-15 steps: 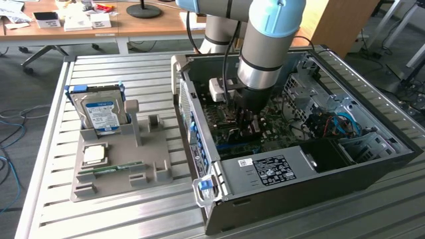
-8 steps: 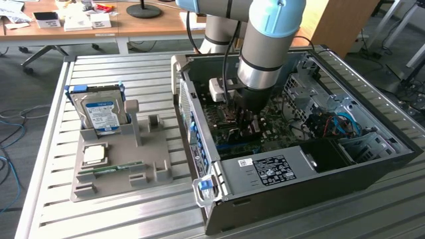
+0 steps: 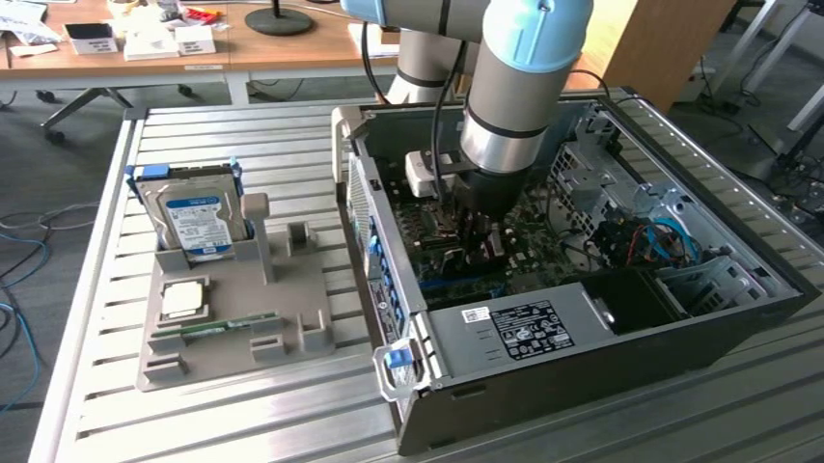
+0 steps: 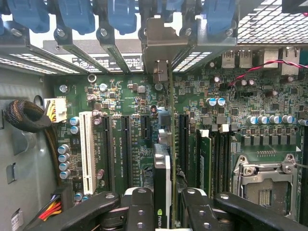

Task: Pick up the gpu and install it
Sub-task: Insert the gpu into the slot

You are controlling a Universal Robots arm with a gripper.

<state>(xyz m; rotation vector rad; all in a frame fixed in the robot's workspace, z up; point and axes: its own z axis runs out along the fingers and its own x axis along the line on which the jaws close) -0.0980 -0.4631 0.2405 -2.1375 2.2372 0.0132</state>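
Observation:
In the wrist view the gpu [image 4: 162,185] stands on edge between my black fingers [image 4: 139,209], a dark card with a green logo on its top. My gripper [image 4: 163,204] is shut on it. Its silver bracket [image 4: 161,43] reaches the case's rear slot openings. The card runs along the motherboard [image 4: 125,96], lined up beside a long black slot [image 4: 183,139]; I cannot tell whether it is seated. In the exterior view the gripper [image 3: 466,231] is down inside the open computer case [image 3: 721,318], with the arm hiding most of the card.
Blue retention clips [image 4: 120,14] line the rear wall. A white slot [image 4: 86,149], memory sticks [image 4: 204,159] and the processor socket [image 4: 264,178] flank the card. The power supply [image 3: 528,333] fills the case's near corner. Outside, a grey holder [image 3: 232,318] carries a hard drive [image 3: 196,217].

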